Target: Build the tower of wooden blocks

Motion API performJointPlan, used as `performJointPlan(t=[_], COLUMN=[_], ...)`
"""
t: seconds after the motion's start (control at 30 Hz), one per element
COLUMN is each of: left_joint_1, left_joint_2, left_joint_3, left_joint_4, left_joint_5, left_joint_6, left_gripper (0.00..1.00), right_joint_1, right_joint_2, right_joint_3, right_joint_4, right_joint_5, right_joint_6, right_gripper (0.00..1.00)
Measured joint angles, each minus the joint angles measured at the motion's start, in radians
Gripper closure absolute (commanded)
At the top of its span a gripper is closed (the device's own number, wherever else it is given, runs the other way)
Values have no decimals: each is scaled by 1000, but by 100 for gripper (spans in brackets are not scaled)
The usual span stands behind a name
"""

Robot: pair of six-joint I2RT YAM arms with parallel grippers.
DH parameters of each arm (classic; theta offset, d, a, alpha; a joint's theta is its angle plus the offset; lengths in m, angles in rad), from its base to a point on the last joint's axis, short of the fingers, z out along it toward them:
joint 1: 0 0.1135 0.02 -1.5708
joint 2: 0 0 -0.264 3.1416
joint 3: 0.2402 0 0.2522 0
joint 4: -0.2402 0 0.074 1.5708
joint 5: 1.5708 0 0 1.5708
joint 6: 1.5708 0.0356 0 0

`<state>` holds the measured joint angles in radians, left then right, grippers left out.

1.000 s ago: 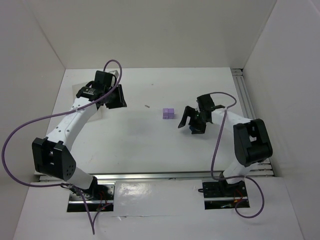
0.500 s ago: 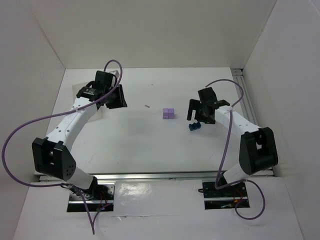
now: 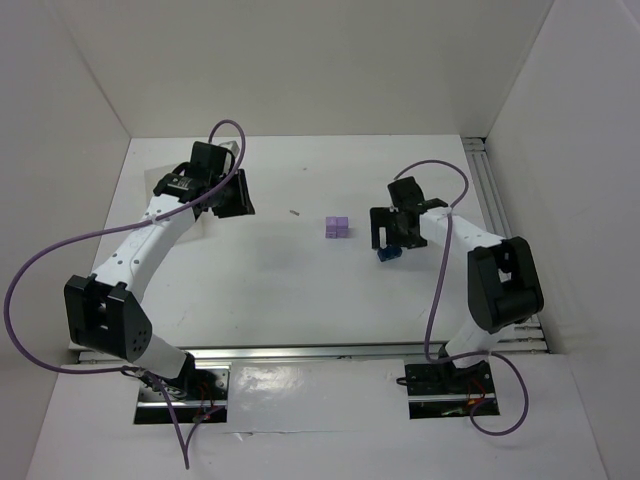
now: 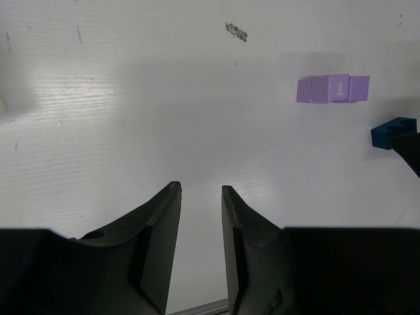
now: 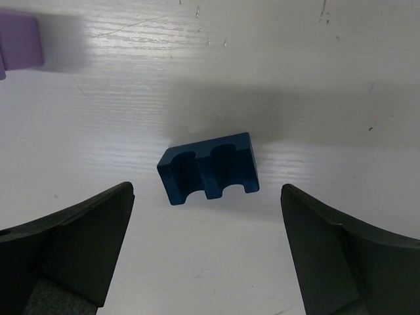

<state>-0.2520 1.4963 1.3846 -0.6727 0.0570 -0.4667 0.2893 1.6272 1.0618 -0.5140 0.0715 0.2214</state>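
Note:
A short row of light purple blocks (image 3: 337,227) lies mid-table, also seen in the left wrist view (image 4: 332,88). One dark blue block (image 3: 388,254) rests on its side just right of them, its two notches facing the right wrist camera (image 5: 209,168). My right gripper (image 3: 392,232) hovers over this blue block with its jaws wide open. The block lies between and just beyond the fingertips (image 5: 125,197), touching neither. My left gripper (image 3: 235,195) stays far to the left, its jaws (image 4: 200,189) parted with nothing between them.
A small dark speck (image 3: 295,212) lies on the table left of the purple blocks. An aluminium rail (image 3: 490,190) runs along the right edge. White walls enclose the table on three sides. A translucent shape (image 3: 158,181) shows beside the left arm.
The right gripper drew back from over the blue block, and now hangs over it again, wide open. The left arm has not moved.

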Motion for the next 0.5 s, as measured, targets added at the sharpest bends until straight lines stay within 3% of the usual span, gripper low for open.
performJointPlan(t=[0.3, 0.5], left_joint_1=[-7, -8], left_joint_2=[0, 0], left_joint_3=[0, 0], left_joint_4=[0, 0], left_joint_5=[0, 0], left_joint_6=[0, 0], left_gripper=[56, 56], right_joint_1=[-2, -2], right_joint_2=[88, 89], right_joint_3=[0, 1], right_joint_4=[12, 13], right_joint_5=[-27, -27], right_joint_6=[-48, -60], right_gripper=[0, 12])
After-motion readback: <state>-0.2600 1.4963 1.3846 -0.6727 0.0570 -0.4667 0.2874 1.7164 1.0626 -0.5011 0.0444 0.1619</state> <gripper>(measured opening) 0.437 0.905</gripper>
